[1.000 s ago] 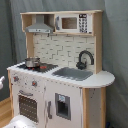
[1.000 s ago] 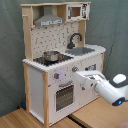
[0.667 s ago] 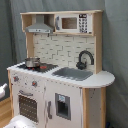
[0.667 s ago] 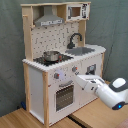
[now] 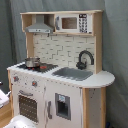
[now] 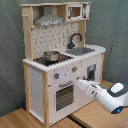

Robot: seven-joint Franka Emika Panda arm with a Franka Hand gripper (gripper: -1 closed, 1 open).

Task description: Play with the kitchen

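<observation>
Since a second ago I've pushed the arm further in toward the kitchen (image 6: 62, 60): in the second exterior view the gripper (image 6: 80, 81) has come down and its tip now sits right at the front panel, just beside the oven door handle (image 6: 65, 85) and under the knobs (image 6: 56, 76). I can't tell if it's touching the panel. I can't tell how far the fingers are parted; nothing visibly held.

The white arm (image 6: 111, 96) stretches from the second exterior view's lower right corner across the front of the cupboard door (image 6: 91, 73). In the first exterior view only a pale blur shows at the bottom edge, near the oven door (image 5: 28, 107), and a white bit of the arm at the left edge.

Kitchen stands upright on the wooden floor (image 6: 30, 119) against a grey-green curtain (image 6: 10, 50). White body, light-wood trim. Metal pot (image 6: 50, 55) on the stovetop (image 6: 52, 60), grey sink (image 6: 81, 50) next to it, black faucet (image 6: 74, 39) behind the sink. Range hood (image 6: 49, 20) above the stove, toy microwave (image 6: 75, 11) beside it on the top shelf. Oven door shut in both exterior views.
</observation>
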